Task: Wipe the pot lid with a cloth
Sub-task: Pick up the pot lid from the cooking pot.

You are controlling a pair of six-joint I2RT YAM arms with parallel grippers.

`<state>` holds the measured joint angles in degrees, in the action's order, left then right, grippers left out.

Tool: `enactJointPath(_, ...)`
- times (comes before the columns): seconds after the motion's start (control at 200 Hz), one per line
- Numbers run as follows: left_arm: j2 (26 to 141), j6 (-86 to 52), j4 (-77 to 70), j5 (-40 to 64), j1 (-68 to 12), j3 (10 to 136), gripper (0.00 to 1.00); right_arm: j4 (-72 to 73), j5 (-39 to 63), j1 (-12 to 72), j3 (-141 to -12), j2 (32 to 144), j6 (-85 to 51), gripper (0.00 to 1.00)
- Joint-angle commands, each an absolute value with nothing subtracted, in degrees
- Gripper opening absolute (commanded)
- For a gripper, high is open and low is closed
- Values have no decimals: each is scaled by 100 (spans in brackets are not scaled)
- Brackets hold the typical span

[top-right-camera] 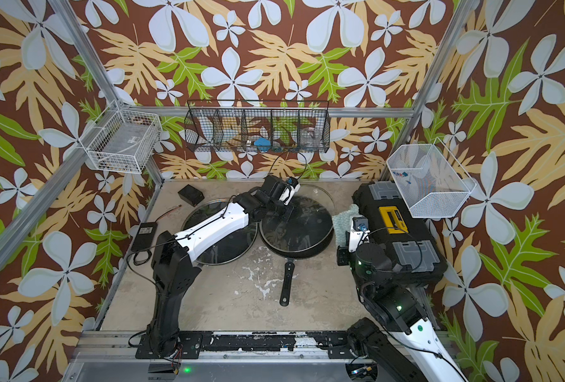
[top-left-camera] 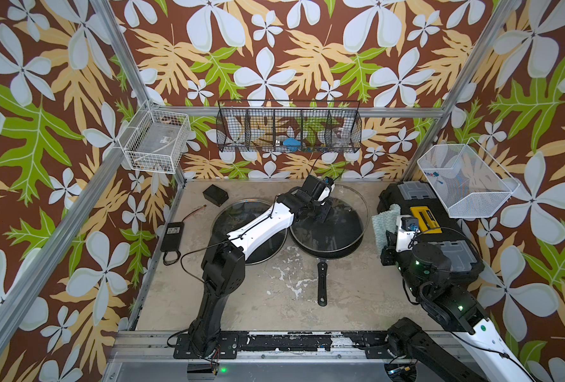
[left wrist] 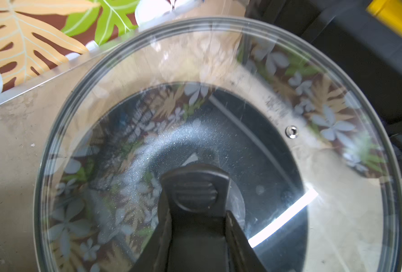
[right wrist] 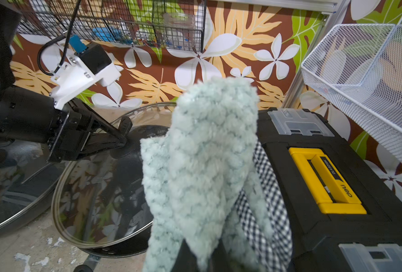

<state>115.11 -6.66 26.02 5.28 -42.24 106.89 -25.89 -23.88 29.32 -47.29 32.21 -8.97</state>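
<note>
Wiping looks not yet begun. The left fingers pinch the knob of the pot lid, holding it tilted over the frying pan toward 12 o'clock on the bench. The right fingers clamp the cloth at the lid's 3 o'clock, near but apart. Bringing cloth to glass and rubbing are left to do.

Brown floral wallpaper on three walls; aluminium frame posts; worn beige tabletop, white scuffs.
</note>
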Motion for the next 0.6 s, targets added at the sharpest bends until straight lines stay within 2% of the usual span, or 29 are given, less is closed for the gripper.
enactJointPath(0.0,11041,-1112,863,1074,-4110,10197,0,-2076,-2141,2941,-4682,3022,-958,0)
enactJointPath(0.245,10233,-1975,-370,2166,-3732,9067,0,-1674,-1768,2937,-4652,2828,-1054,0)
enactJointPath(0.465,9802,-2239,-624,2665,-3529,8464,0,-1568,-1698,2936,-4615,2777,-1092,0)
enactJointPath(0.596,9452,-2871,-1505,3260,-3312,7860,0,-1391,-1418,2938,-4529,2725,-1109,0)
